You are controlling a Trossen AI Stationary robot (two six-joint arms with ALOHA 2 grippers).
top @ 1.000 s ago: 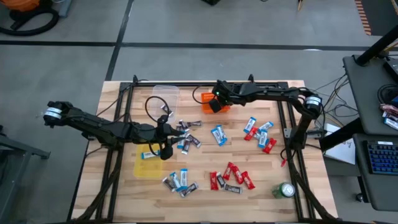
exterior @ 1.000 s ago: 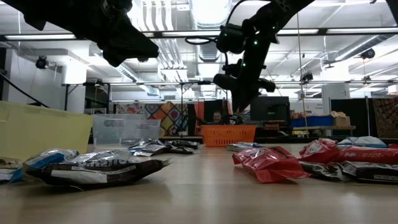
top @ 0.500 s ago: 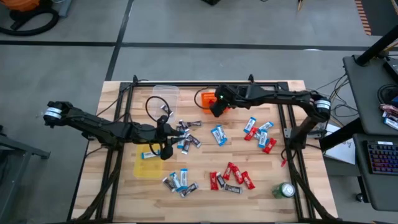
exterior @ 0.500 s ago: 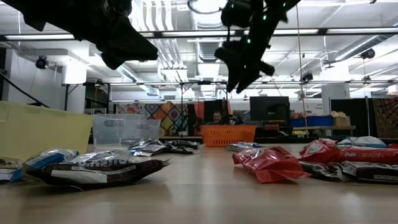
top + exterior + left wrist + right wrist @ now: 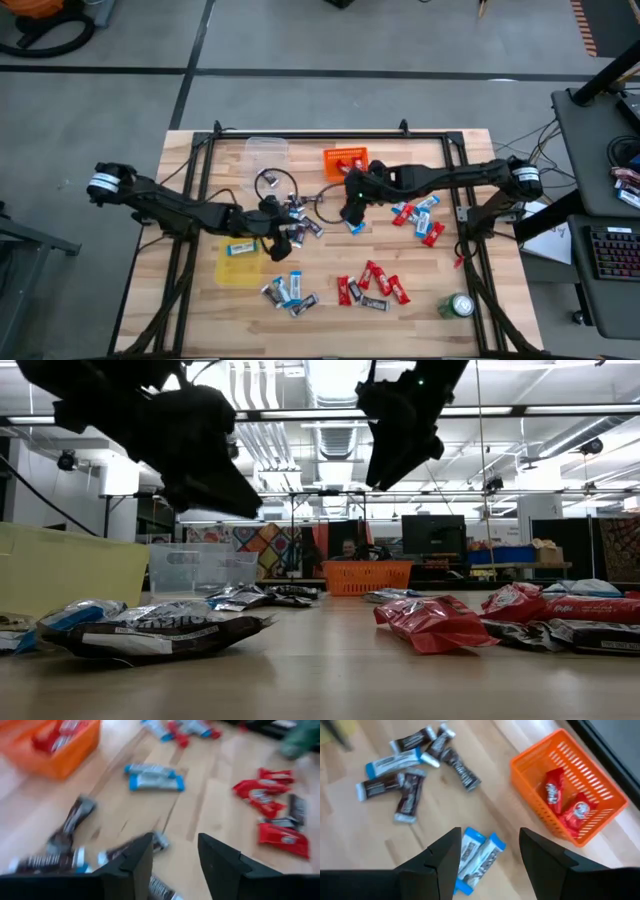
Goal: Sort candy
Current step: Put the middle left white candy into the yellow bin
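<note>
Red candy lies in the orange basket.

Orange bin seen beyond the right jaws, toward the bench far edge. Clear bin beyond the left jaws. Yellow bin just nearside of the left jaws. Green can well apart from both, at the near right corner.

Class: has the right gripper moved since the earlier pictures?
Yes. The right gripper has left the orange plastic basket and now hangs open over blue-and-white wrapped candy bars.
</note>
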